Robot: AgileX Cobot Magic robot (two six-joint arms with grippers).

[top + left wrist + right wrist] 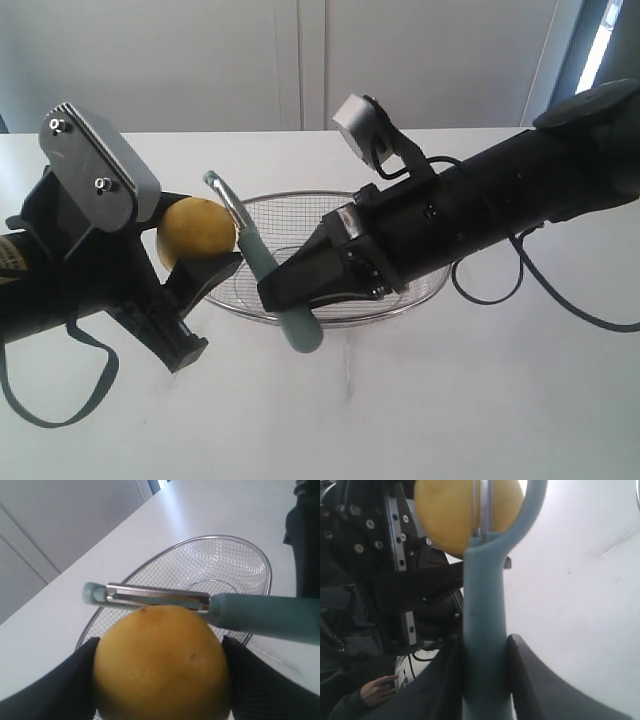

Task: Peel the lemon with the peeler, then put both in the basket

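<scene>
White tabletop (480, 400) bears basket (300, 215); behind, pale panels (200, 60), perhaps cupboard doors.

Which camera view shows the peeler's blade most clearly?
The left wrist view: the peeler blade lies full length and sharp by the lemon. The exterior view shows it small and thin; the right wrist view shows it foreshortened and cropped.

The left claw (198, 240) covers the sides of the lemon (205, 222). The right claw (285, 295) and the peeler (255, 245) hide part of the rim of the basket (300, 195). In the left wrist view, the lemon's underside and the peeler's handle end are cut off.
</scene>
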